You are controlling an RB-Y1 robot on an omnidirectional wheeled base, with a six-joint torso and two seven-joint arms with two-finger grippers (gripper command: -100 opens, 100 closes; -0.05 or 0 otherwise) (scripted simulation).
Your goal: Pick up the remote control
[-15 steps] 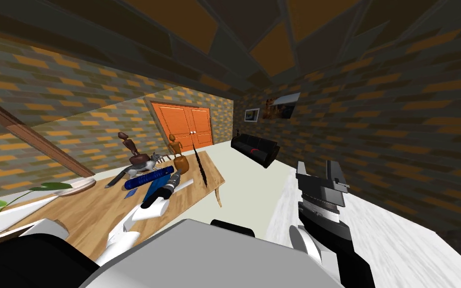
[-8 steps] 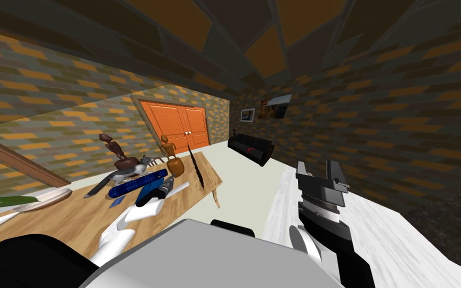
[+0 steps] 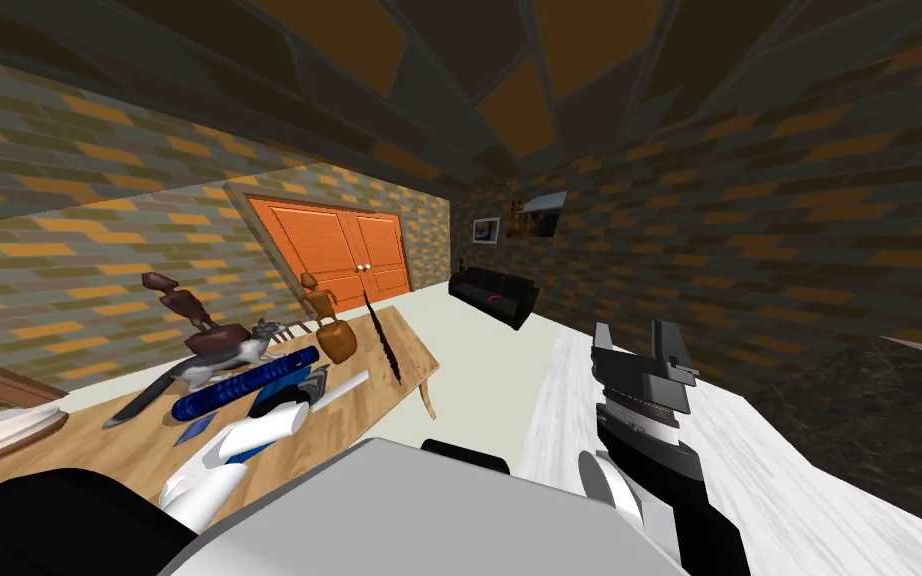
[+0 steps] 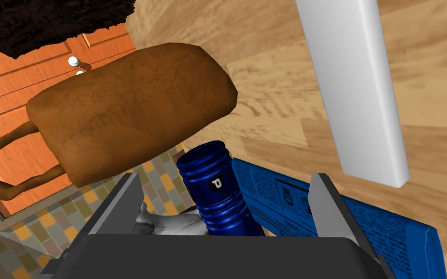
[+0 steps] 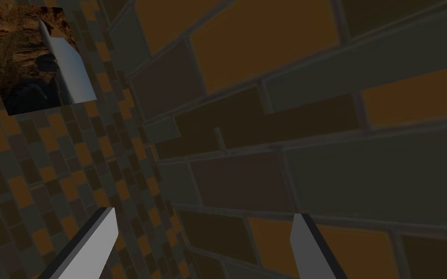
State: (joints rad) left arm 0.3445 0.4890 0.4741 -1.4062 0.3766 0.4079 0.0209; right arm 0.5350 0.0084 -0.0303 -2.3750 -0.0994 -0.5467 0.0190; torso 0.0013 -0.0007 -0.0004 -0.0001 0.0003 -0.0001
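The left claw (image 4: pixel 226 178) is spread wide and grips nothing. A dark blue cylinder (image 4: pixel 217 193) sits in its gap, touching neither finger. The white remote control (image 4: pixel 353 92) lies flat on the wooden desk (image 4: pixel 266 121), ahead of one finger and outside the gap, just beside a blue booklet (image 4: pixel 392 232). The right claw (image 3: pixel 644 345) is open and empty, off to the desk's side.

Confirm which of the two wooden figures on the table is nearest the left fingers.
The lighter orange-brown figure with the bulbous base, just ahead of the open left fingers; the darker brown figure stands farther off, beyond the grey cat.
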